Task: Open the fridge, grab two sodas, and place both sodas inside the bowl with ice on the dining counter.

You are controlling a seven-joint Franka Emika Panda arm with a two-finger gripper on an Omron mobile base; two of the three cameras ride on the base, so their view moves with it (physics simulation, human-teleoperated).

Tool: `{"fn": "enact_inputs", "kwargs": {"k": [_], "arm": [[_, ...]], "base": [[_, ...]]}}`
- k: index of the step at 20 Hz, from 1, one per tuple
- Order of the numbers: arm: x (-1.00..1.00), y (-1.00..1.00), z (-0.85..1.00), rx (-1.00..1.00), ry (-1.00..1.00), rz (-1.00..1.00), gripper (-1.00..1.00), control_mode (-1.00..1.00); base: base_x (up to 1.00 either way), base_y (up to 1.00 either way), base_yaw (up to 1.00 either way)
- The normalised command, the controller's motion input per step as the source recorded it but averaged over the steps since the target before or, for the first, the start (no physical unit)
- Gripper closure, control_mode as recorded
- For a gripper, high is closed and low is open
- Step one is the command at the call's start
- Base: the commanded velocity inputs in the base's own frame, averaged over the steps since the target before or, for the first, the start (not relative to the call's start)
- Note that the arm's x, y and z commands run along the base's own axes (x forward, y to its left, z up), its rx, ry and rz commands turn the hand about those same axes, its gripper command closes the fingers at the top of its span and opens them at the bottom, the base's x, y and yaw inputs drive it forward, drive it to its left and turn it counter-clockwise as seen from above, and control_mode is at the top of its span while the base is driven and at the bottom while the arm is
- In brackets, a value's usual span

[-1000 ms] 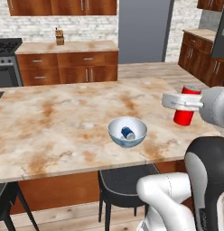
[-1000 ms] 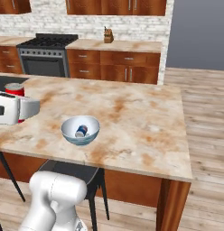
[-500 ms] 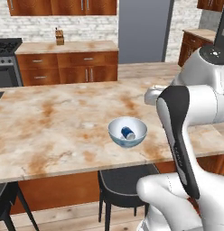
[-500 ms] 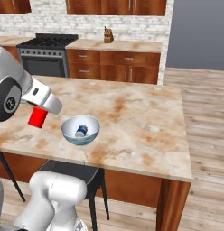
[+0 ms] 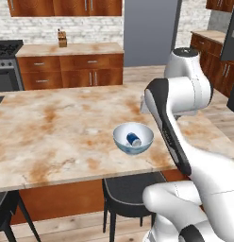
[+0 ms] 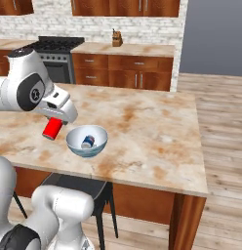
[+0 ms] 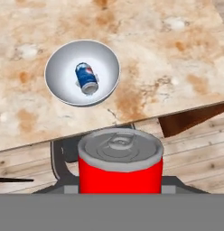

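Claw (image 6: 55, 125): closed partway around the red cylindrical soda can (image 7: 120, 166), held above the worktop edge.
Bowl (image 6: 87, 141): round pale glassy bowl on the beige marble worktop (image 6: 152, 132), holding a blue-and-silver can (image 7: 86, 78).
Writing: none legible.

Two soda cans: 1 blue can (image 7: 86, 78) lying on its side in the bowl, 1 red can (image 6: 52, 128) in the gripper (image 6: 58, 116), just beside the bowl. One bowl (image 6: 87, 141), near the front edge of the counter (image 6: 157, 132). One stove (image 6: 55, 53) at the back wall. One knife block (image 6: 116, 37) on the wall counter (image 6: 128, 49). Two dark stools: 1 (image 5: 126, 189) under the counter's front edge below the bowl, 1 (image 5: 5, 208) at the lower left corner of the left base view.
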Motion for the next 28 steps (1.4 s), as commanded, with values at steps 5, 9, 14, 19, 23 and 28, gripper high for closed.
{"fn": "enact_inputs", "kwargs": {"k": [5,9,14,19,23,28], "arm": [[0.66,0.00,-0.44,0.00,0.01,0.00,1.00,-1.00],[0.63,0.00,-0.48,0.00,0.02,0.00,1.00,-1.00],[0.56,0.00,-0.50,0.00,0.05,0.00,1.00,-1.00],[0.59,0.01,-0.44,0.00,0.10,0.00,1.00,-1.00],[0.53,0.02,-0.43,0.00,0.14,0.00,1.00,-1.00],[0.66,0.06,-0.34,0.00,0.13,-0.02,1.00,-1.00]], "base": [[0.00,0.00,0.00],[0.00,0.00,0.00],[0.00,0.00,0.00],[0.00,0.00,0.00],[0.00,0.00,0.00],[0.00,0.00,0.00]]}}
